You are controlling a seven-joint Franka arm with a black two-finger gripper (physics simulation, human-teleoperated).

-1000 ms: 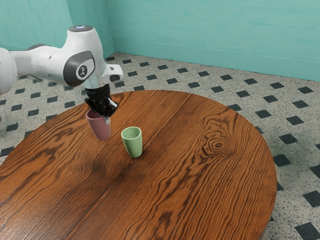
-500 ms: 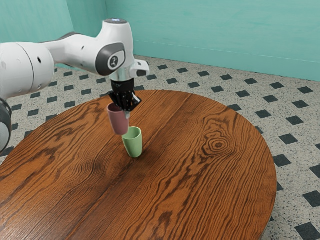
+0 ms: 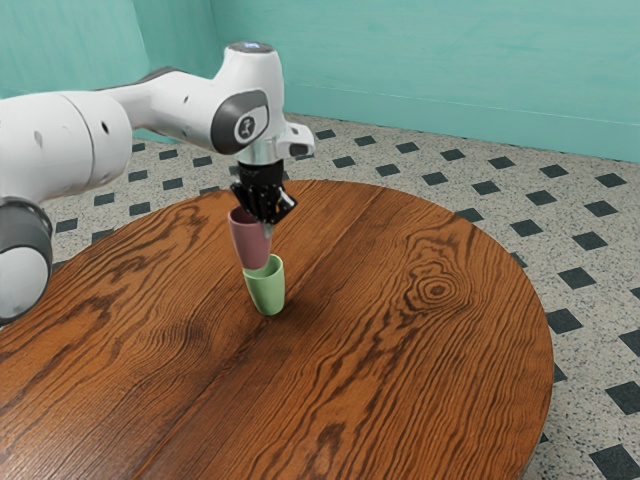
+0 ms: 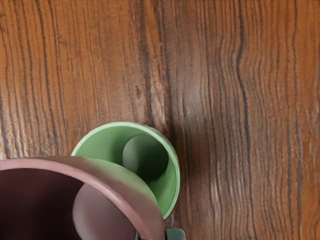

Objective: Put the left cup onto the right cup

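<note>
The round, dark-grained wooden desk carries the whole scene, and its bare planks show under the hand in the wrist view. The white seven-joint arm comes in from the exterior view's left and bends down over the part of the desk nearer that side.

The tapered pink plastic cup hangs below the wrist, clear of the desk and leaning a little. The black jaws are clenched on its rim, one finger inside the mouth and one outside as far as I can read it. Directly beneath stands the tapered green plastic cup, upright on the wood with its mouth open upward.

In the exterior view the pink cup's base sits right at the green cup's rim; whether they touch I cannot tell. From the wrist, the pink cup covers only part of the green cup's mouth, so the two are not yet centred on each other.

I judge this to be the lining-up step just before placement: carrying is done, stacking is not. The next move seems to call for a small sideways correction to bring the base over the green opening, a straightening of the lean, then a slow descent and release. If it comes down off-centre, the green cup could tip.
</note>
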